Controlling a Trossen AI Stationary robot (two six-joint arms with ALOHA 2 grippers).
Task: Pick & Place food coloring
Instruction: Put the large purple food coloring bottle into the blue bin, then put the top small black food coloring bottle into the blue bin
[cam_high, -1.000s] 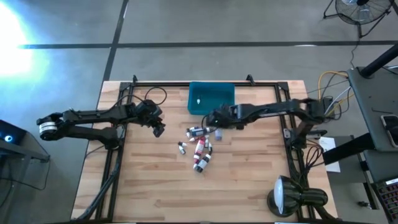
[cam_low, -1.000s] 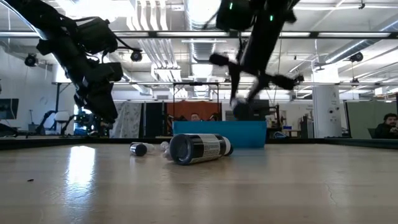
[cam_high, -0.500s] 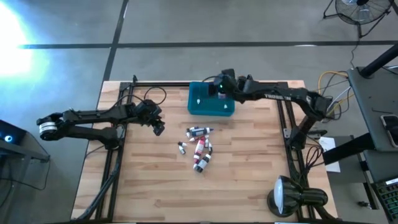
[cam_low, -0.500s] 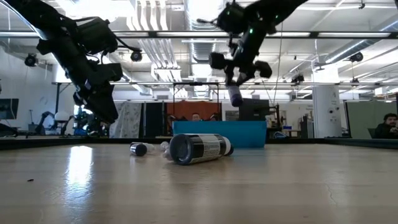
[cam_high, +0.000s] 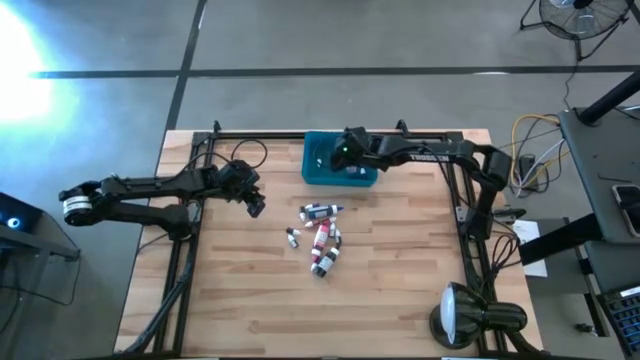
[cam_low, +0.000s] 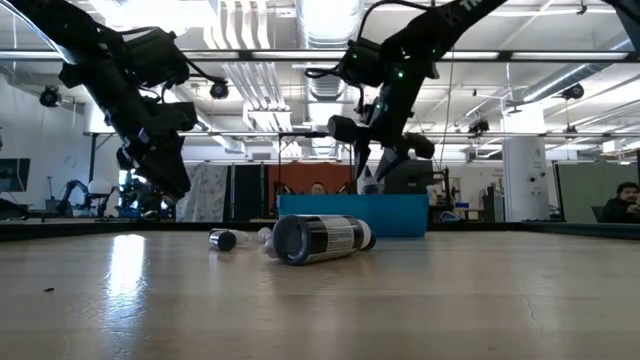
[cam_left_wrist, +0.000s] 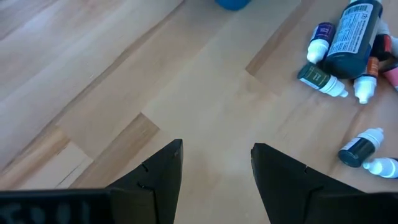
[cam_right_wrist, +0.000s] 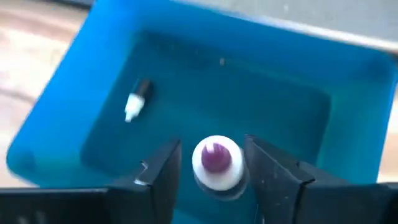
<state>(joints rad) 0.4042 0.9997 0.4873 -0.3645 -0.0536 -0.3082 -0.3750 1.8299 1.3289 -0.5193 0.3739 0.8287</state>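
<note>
Bottles (cam_high: 318, 236) of food coloring lie scattered mid-table in the high view, a loose cluster of little droppers with white caps, well apart from both arms. The right gripper (cam_right_wrist: 211, 168) hangs over the teal bin (cam_high: 318, 175) at the far edge of the table, and its wrist view looks straight down into it. Between the two dark fingers (cam_right_wrist: 158, 174) sits one dropper bottle (cam_right_wrist: 216, 160), seen end-on, white with a purple centre. There is a sliver of gap on either side of it, so the fingers look parted and no longer pressing — whether it is touching either one I cannot tell. One small dark bottle (cam_right_wrist: 135, 99) with a white cap lies on the bin floor, off toward a corner.

Over on the other side, the left gripper (cam_left_wrist: 214, 162) waits above bare wood near the table's left rail, fingers spread apart with nothing between them. Its wrist view catches the edge of the cluster: a larger dark bottle (cam_left_wrist: 353, 28) lying among several tiny ones.

From the low view, that larger bottle (cam_low: 318, 238) lies on its side in front of the bin — the right arm reaches down behind it.
</note>
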